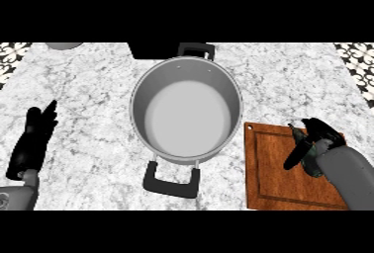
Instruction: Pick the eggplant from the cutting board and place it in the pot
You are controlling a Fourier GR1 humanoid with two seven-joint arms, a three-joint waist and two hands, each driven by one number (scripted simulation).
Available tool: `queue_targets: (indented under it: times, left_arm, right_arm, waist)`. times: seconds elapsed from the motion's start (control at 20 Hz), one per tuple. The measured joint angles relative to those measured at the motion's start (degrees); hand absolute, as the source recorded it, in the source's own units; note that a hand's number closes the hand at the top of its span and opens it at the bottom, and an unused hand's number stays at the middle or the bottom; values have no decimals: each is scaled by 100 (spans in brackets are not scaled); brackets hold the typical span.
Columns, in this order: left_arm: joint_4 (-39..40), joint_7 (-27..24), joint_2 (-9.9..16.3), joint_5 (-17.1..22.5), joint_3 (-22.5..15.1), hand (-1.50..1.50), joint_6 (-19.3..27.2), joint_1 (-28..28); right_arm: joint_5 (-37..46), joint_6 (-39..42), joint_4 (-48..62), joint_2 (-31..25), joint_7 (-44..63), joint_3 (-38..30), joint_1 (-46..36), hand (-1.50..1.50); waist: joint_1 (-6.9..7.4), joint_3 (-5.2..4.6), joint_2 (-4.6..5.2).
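The eggplant (pixel 315 159), dark with a green stem end, lies on the wooden cutting board (pixel 272 183) at the lower right. My right hand (pixel 320 132) is over it and hides most of it. Its fingers (pixel 295 155) stretch down along the eggplant's left side, fairly straight, so the hand is open. The large grey pot (pixel 186 111) stands in the middle of the counter, to the left of the board. It holds nothing, and its black handles point to the near and far sides. My left hand (pixel 33 143) rests open at the left edge, fingers up, far from the pot.
The pot's near handle (pixel 171 182) juts toward me, just left of the board's corner. A dark object (pixel 153 49) stands behind the pot at the counter's far edge, with a grey round thing (pixel 64 45) at the far left. White marble counter lies between my left hand and the pot.
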Motion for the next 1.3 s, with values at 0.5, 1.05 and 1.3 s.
queue_targets:
  times: [0.5,1.05,1.3]
  left_arm:
    - [-105,-81,-144,-149,189,0,-196,164]
    - [191,-165,-195,-258,407,0,-351,-68]
    - [185,-179,-241,-292,442,0,-265,65]
  right_arm:
    - [929,0,276,-15,-627,-180,-78,150]
    - [1860,-88,-478,-181,-1152,-36,81,150]
    - [2129,-593,-1514,-800,-2706,271,618,150]
  waist:
    - [-1,-19,-2]
    - [-57,14,9]
    - [-177,19,-32]
